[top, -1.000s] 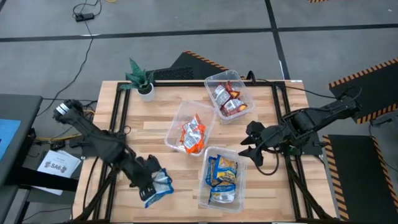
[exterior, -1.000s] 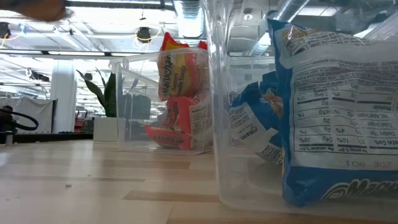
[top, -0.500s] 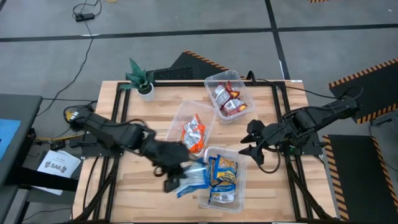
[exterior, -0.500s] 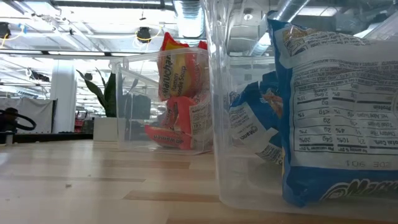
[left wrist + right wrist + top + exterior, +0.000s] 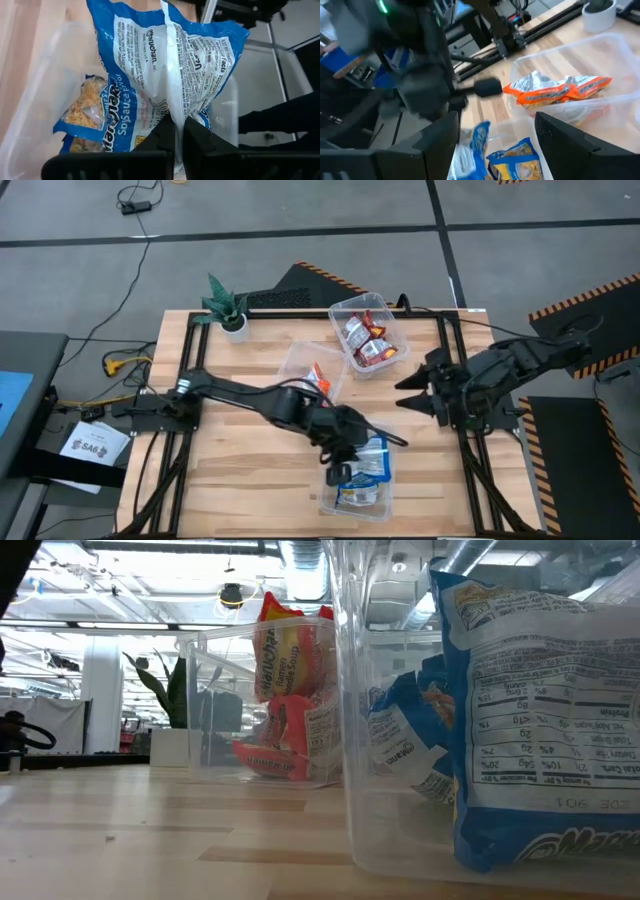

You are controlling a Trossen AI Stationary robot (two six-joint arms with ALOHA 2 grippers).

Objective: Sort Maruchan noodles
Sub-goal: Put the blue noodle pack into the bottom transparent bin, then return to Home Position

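Tubs of noodle packets seen level across the wooden table (image 5: 150,830)

The nearest clear tub (image 5: 400,740) fills the right side, holding blue packets (image 5: 540,740) with white label panels. Behind it and to its left stands a second clear tub (image 5: 215,705) with orange packets (image 5: 285,690) upright inside. Left of that tub, farther back, sits a potted plant (image 5: 170,710) in a white pot.

Your robot's left arm (image 5: 240,393) is a slim run of matte black links with rounded joint housings, and its wrist ends in two flat, black, straight-edged fingers (image 5: 162,137) on a dark crossbar. Your right arm (image 5: 520,360) is the same black build, bulkier at the wrist, with wide, dark, angular fingers (image 5: 570,140) and thin black cables trailing beside it.
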